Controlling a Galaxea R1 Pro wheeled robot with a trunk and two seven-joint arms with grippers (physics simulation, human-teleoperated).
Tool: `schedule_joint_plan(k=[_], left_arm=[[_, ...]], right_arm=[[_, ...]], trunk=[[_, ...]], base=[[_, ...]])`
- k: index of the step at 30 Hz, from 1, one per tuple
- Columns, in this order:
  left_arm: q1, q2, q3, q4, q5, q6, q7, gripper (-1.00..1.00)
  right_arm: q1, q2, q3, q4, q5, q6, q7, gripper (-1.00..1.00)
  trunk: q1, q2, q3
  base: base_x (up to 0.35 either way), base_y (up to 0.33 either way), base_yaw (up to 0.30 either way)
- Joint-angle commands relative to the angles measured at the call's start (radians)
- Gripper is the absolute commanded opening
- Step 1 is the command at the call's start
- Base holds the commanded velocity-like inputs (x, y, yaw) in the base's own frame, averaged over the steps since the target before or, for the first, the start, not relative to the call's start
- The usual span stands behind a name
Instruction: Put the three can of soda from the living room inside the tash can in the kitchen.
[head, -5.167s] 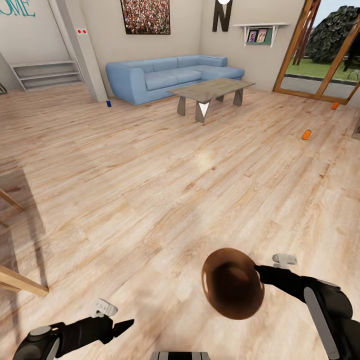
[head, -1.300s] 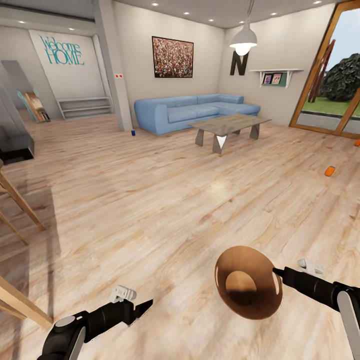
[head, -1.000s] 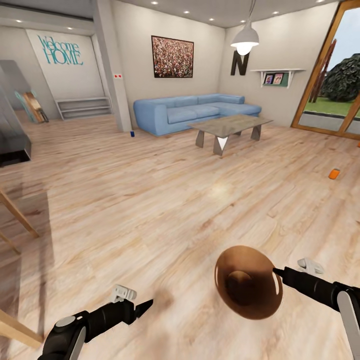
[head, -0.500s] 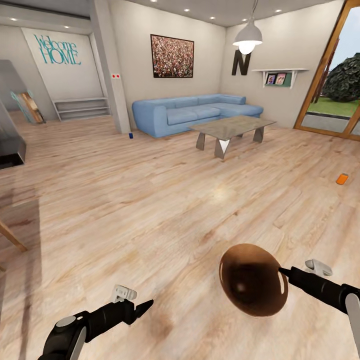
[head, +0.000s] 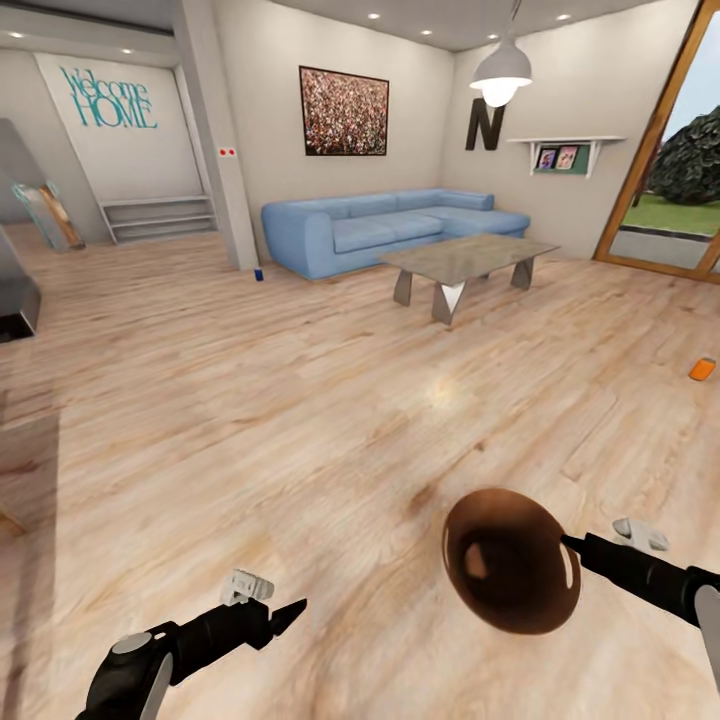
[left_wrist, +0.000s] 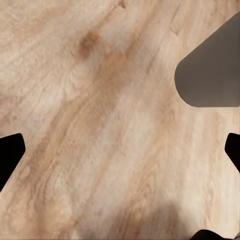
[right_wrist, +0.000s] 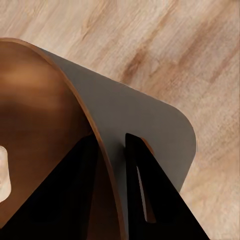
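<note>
So the right arm is reaching forward low over the wood floor (head: 300, 400), and its right end effector (head: 572, 545) is clamping the rim of the tash can (head: 510, 572). In the right wrist view one finger is sitting inside the brown wall and the other outside against the grey one (right_wrist: 150, 130), by the slot handle. The bin is hanging tipped on its side in the air, with its brown mouth facing back toward the head camera.

The left arm is held out low and forward too, and the left end effector (head: 290, 610) is carrying nothing. Its black fingertips (left_wrist: 10, 155) are sitting wide apart at opposite edges of the left wrist view, with floor between them.

Cans: the blue soda can (head: 258, 274) is standing on the floor just off the left end of the blue sofa (head: 390, 225), by the pillar. One orange soda can (head: 702, 368) is lying on the floor, well off to the right of the coffee table (head: 465, 260).

Compared with half a second ago, the whole view is shifting a bit, so the camera is moving: the orange can is sliding further right and lower in frame. The bin is staying clamped the same way.
</note>
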Motion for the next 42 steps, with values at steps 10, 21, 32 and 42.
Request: schedule_joint_plan(k=[10,21,32,42], left_arm=[[0.000,0.000,0.000,0.000,0.000,0.000,0.000,1.00],[0.000,0.000,0.000,0.000,-0.001,0.004,0.000,1.00],[0.000,-0.004,0.000,-0.001,-0.001,0.004,0.059,1.00],[0.000,-0.011,-0.003,-0.002,-0.038,0.011,0.095,1.00]], right_arm=[[-0.001,0.001,-0.003,-0.001,-0.024,0.005,0.023,-1.00],[-0.001,0.001,-0.005,-0.001,-0.024,0.005,0.024,-1.00],[-0.001,0.001,-0.007,-0.001,-0.024,0.005,0.024,-1.00],[-0.001,0.001,-0.007,-0.001,-0.024,-0.003,0.025,-1.00]], trunk=[[0.000,0.000,0.000],[0.000,0.000,0.000],[0.000,0.000,0.000],[0.000,0.000,0.000]], base=[[0.338,0.000,0.116],[0.338,0.000,0.199],[0.338,0.000,0.106],[0.338,0.000,0.000]])
